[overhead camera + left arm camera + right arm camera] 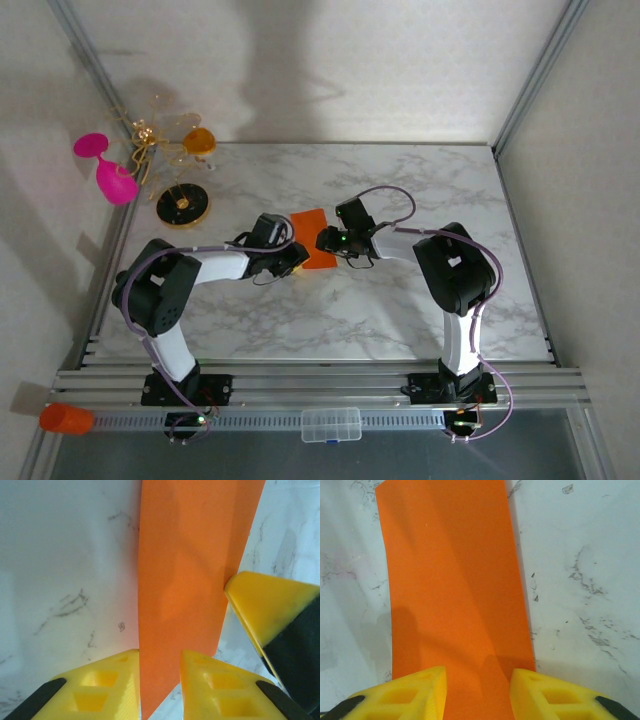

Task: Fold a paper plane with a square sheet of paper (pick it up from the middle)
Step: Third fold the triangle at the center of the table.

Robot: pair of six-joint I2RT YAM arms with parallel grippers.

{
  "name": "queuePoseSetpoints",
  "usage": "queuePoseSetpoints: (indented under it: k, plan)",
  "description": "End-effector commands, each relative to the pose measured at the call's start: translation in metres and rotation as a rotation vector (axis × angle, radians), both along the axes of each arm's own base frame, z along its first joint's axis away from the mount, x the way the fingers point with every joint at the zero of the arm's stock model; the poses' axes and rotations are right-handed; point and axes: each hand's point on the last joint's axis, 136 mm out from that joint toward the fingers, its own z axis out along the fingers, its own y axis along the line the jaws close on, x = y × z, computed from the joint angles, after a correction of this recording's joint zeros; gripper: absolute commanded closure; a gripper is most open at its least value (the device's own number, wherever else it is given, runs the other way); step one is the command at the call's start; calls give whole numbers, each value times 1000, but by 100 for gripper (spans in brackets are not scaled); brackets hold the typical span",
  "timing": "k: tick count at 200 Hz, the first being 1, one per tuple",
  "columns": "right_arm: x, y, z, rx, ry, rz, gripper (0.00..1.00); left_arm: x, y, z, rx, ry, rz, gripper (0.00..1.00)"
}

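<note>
Marbled white counter (420,190) is seen near its middle bearing the square sheet of paper (312,232), shown as an orange rectangle, which is straddled at one end by the left tool (159,655) and at the other by the right tool (479,672), both held partly open, with no firm grip discernible.

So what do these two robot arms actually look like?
Both the left arm and right arm have white links, bulky black joints and black bases, with thin purple cables looping alongside. The left gripper and right gripper each have two chunky yellow fingers with hollow pockets, black behind.
</note>
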Motion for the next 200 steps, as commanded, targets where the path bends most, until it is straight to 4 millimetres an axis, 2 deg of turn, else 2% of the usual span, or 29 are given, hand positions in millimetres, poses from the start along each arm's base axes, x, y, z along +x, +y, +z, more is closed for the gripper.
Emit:
queuePoseSetpoints:
  k: [1, 81, 115, 134, 144, 169, 200]
  plan:
    - [-40, -31, -58, -143, 187, -15, 59, 14, -1, 3, -5, -21, -13, 74]
    - [-39, -27, -51, -118, 171, -4, 60, 33, 6, -3, -2, -11, 10, 79]
    - [-35, -24, -39, -92, 130, 3, 59, 36, 4, -4, -11, -1, 11, 89]
    - [-27, -20, -19, -64, 70, 4, 57, 36, 4, -4, -14, 6, 15, 97]
    - [-22, -18, -1, -41, 13, 7, 54, 36, 5, -2, -16, 7, 17, 99]
    - [-10, -24, 41, -35, -167, 18, 45, 34, 5, 9, -36, 3, 33, 100]
    - [-10, -37, 69, -75, -393, 85, 30, 29, 4, 24, -78, 5, 55, 100]
